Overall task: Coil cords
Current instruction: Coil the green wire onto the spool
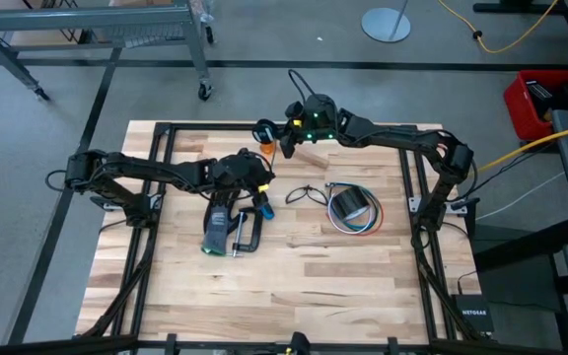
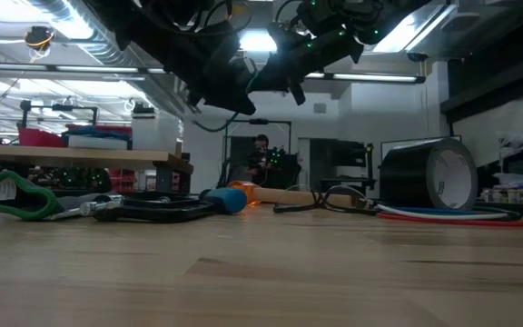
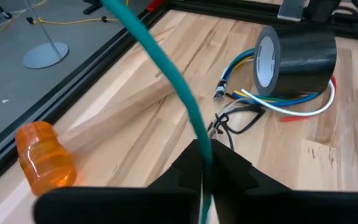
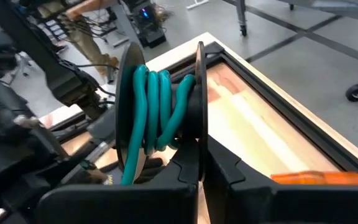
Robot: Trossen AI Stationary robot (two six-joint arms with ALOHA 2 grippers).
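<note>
We pinched the teal cord [image 3: 166,68] in the left end effector [image 3: 205,180] above mid-tabletop [image 1: 353,286]; our right end effector [image 4: 201,168], clamped on the spool [image 4: 197,106], hovered near the far edge.

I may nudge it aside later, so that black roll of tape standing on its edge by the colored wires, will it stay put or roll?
The black tape roll stands on its round edge, so a sideways push would probably roll it. The wires lying against it might check it somewhat. It looks thick and fairly heavy, unlikely to tip easily.

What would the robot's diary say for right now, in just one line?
left gripper: shut on teal-green cord | right gripper: shut on spool wound with that cord | stage: coiling | tape roll: untouched
</note>
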